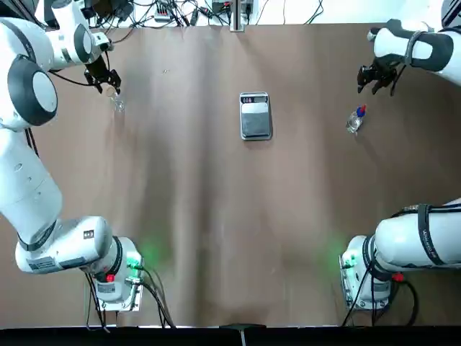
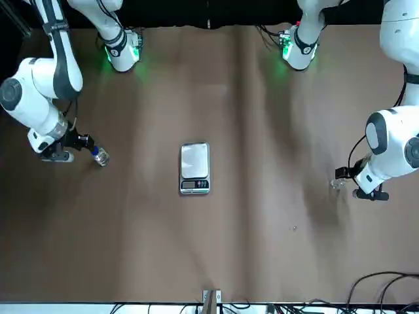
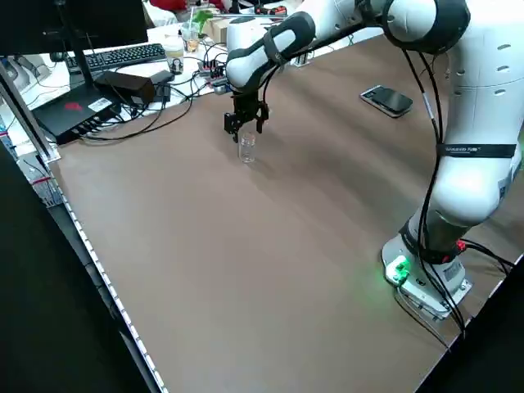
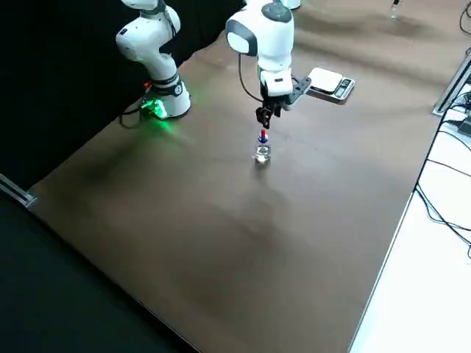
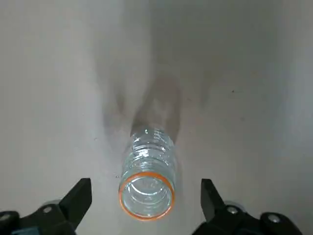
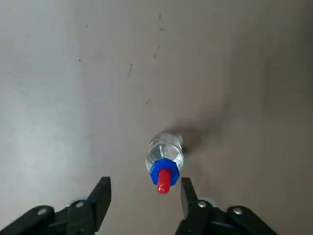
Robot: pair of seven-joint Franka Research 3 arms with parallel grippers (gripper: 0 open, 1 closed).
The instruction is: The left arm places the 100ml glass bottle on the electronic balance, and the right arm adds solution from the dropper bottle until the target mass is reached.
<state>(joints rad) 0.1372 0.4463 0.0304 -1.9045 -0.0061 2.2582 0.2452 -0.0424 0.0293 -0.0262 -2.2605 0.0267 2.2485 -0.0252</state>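
The clear capless 100ml glass bottle (image 1: 117, 103) stands upright on the brown table at the far left. My left gripper (image 1: 106, 83) hovers just above it, open, and in the left wrist view its fingers (image 5: 80, 193) straddle the bottle's mouth (image 5: 146, 196) without touching. The electronic balance (image 1: 255, 115) lies at the table's middle with a bare pan. The dropper bottle (image 1: 355, 120), with its blue collar and red bulb, stands at the far right. My right gripper (image 1: 374, 79) hangs open above and slightly beyond it, and the red bulb (image 6: 164, 181) shows between its fingers.
Cables (image 1: 173, 11) and plugs run along the far table edge. A keyboard (image 3: 123, 56) and a black box (image 3: 78, 110) sit off the table's left side, and the balance (image 3: 386, 99) lies on the table. Both arm bases (image 1: 115, 277) stand at the near edge.
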